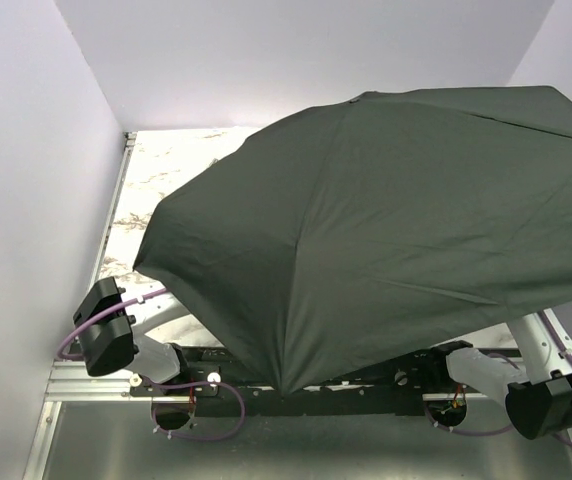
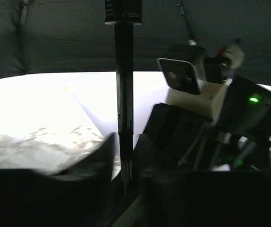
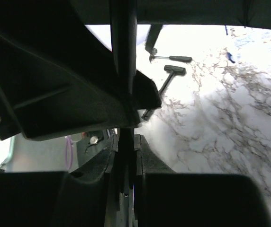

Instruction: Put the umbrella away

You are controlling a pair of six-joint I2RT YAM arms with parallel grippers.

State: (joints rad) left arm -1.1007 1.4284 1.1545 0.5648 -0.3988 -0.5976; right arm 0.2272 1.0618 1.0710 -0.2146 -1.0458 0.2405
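The umbrella is open, and its dark grey-green canopy covers most of the table in the top view and hides both grippers there. In the left wrist view its black shaft runs upright between the fingers of my left gripper, which are easing open on both sides of it. In the right wrist view my right gripper is shut on the shaft, with its pads pressed on it. The handle is out of view.
The marble table has small black-handled tools lying under the canopy edge. The right wrist's camera block sits close beside the shaft. Plain walls close in the left side and back.
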